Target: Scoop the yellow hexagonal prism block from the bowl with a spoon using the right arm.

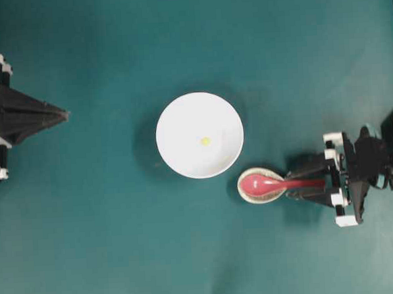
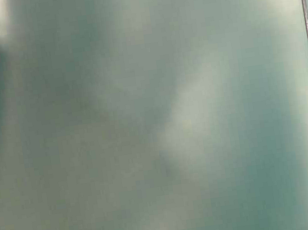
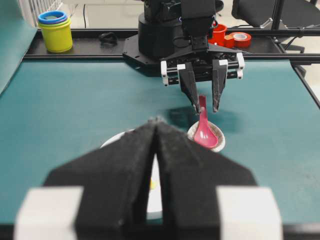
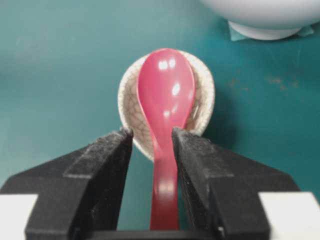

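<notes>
**Right jaws parted on both sides of the spoon handle**

The right gripper [image 4: 152, 145] has its jaws apart, one finger on each side of the handle of the spoon [image 4: 166, 95]. In the right wrist view a clear gap shows between the left finger and the handle, but none on the right finger's side, so the jaws are not pressed on it; whether a pad already touches it, I cannot tell. The opening is only a little wider than the handle.

The spoon lies with its scoop in the spoon rest [image 4: 204, 97], a small speckled beige dish, and its handle points toward the right gripper. The rest stands on the green bench [image 1: 89, 245], just beside the bowl [image 1: 184, 154], at its lower right in the overhead view.

The yellow hexagonal prism block [image 1: 205, 141] lies inside the bowl, near the middle of its white floor, well apart from the spoon.

The left gripper [image 3: 156, 150] is far from the bowl at the left edge of the bench, with its jaws brought together and nothing between them.

By count: one bowl, one yellow block, one spoon, one spoon rest, two grippers. The table-level view is only a blur.
</notes>
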Robot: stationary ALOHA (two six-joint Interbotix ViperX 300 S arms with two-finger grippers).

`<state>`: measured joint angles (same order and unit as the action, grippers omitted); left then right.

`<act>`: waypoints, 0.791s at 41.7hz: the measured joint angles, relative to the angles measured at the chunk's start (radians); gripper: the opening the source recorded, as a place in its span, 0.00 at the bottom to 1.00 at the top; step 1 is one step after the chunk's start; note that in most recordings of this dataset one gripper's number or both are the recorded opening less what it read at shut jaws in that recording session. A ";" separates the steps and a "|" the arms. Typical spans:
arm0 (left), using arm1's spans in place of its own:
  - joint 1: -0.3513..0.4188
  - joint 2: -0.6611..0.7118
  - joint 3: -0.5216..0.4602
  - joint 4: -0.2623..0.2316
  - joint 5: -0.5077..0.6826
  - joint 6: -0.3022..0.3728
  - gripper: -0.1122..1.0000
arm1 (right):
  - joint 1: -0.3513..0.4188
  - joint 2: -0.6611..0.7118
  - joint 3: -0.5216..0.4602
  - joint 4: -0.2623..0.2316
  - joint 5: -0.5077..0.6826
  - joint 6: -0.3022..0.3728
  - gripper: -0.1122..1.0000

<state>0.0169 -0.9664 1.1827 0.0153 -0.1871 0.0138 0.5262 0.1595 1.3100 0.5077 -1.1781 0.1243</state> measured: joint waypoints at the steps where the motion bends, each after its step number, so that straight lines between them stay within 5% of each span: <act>1: 0.000 0.000 0.000 0.000 0.000 0.000 0.10 | 0.002 0.009 0.002 0.000 -0.006 0.002 0.50; 33: 0.000 -0.002 0.000 0.000 0.000 0.000 0.10 | 0.006 0.046 0.021 0.002 -0.031 0.002 0.50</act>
<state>0.0169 -0.9679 1.1827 0.0153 -0.1871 0.0138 0.5323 0.2056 1.3315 0.5093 -1.2088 0.1258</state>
